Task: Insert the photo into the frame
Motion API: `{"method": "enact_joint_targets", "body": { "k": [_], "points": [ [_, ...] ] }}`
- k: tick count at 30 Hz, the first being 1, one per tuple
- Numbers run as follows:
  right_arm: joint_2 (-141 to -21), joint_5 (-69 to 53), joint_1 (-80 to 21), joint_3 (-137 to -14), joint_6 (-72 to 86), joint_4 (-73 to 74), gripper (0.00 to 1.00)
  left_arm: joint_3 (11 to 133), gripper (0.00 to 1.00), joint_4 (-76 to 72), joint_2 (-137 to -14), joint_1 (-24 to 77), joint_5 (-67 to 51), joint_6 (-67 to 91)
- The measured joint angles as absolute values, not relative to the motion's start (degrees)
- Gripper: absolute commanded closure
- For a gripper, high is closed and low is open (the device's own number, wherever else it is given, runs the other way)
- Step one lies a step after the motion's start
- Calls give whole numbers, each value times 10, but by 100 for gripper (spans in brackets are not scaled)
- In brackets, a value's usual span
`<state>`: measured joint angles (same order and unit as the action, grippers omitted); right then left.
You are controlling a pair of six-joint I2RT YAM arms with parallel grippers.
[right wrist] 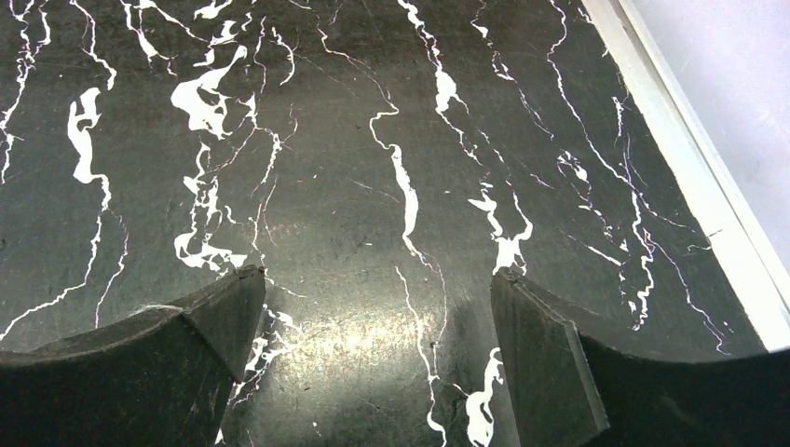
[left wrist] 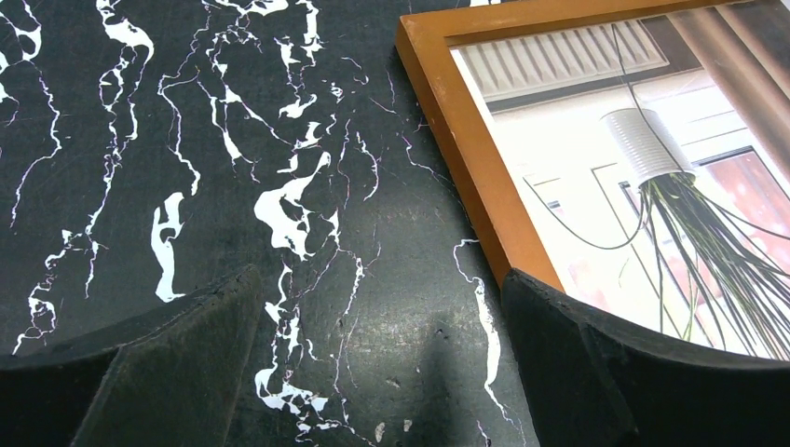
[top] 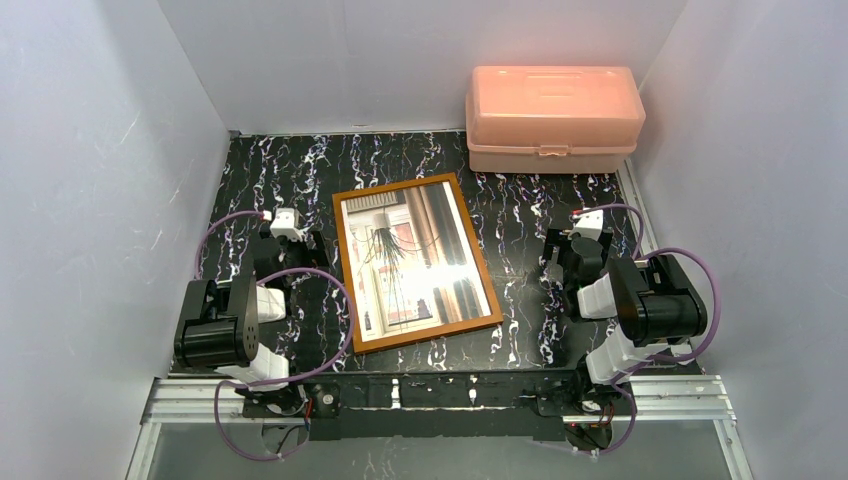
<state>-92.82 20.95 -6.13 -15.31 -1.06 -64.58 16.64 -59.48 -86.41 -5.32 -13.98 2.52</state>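
The orange-brown wooden frame [top: 345,268] lies flat in the middle of the black marbled table, slightly rotated. The photo [top: 415,255], with pale and brown vertical bands and dark wispy lines, lies face up inside the frame's rails. In the left wrist view the frame's left rail [left wrist: 470,149] and the photo [left wrist: 633,168] show at the right. My left gripper [top: 297,243] is open and empty, just left of the frame; it also shows in its wrist view [left wrist: 382,289]. My right gripper [top: 560,250] is open and empty over bare table right of the frame, as its wrist view [right wrist: 377,279] shows.
A pink plastic box [top: 553,117] with its lid shut stands at the back right against the wall. White walls close in the table on three sides. A metal rail [right wrist: 689,158] runs along the table's right edge.
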Motion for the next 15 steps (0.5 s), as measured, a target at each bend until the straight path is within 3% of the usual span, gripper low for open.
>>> {"method": "enact_joint_targets", "body": {
  "k": [15],
  "points": [
    [-928,204,-61,-153,-11,-646,1,167,2,-589,-864,-44,-123,21]
  ]
}}
